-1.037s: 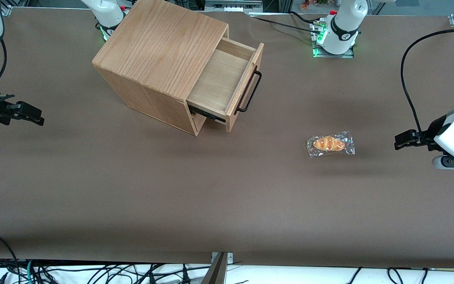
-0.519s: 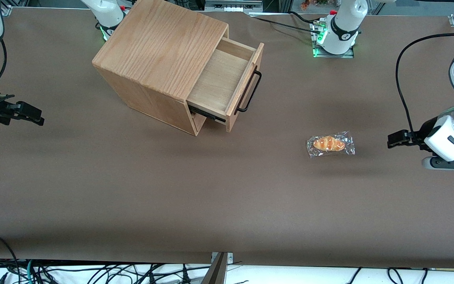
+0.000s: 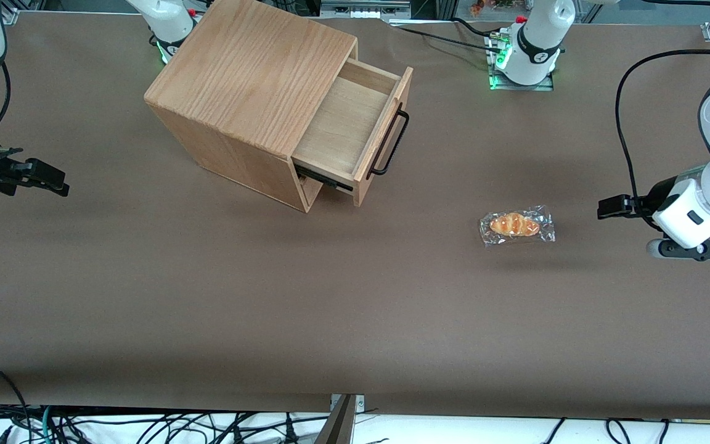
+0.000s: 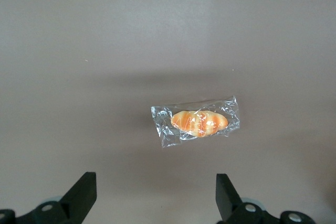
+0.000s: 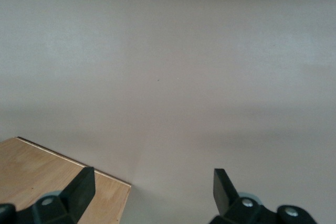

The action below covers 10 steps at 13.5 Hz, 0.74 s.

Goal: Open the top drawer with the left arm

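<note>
The top drawer of the wooden cabinet stands pulled out, its inside bare, with its black bar handle on the front. The left arm is at the working arm's end of the table, well away from the drawer. Its gripper hangs above the table beside a wrapped bread roll. In the left wrist view the gripper is open and empty, its fingers wide apart, with the roll on the table ahead of them.
The brown table carries the cabinet and the roll. The working arms reach in from the left and right ends of the table. Cables lie along the nearest edge.
The left arm's gripper has shifted a little toward the wrapped roll and the cabinet. The drawer and the roll have not moved.
</note>
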{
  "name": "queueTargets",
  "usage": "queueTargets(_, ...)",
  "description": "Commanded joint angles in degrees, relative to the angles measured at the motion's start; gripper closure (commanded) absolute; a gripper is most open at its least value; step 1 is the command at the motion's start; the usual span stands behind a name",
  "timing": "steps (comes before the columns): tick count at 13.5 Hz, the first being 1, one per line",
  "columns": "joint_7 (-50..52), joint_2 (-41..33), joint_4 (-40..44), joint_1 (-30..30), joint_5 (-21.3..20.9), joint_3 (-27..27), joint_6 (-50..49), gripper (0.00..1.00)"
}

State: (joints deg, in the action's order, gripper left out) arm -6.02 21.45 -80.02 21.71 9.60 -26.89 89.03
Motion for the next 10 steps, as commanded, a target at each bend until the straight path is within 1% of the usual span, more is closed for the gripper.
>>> queueTargets(1,-1.2,-0.6,0.1,0.4,1.0,-0.4,-1.4,0.0)
queueTargets(10,-1.2,-0.5,0.5,-0.1,1.0,-0.6,-0.4,0.0)
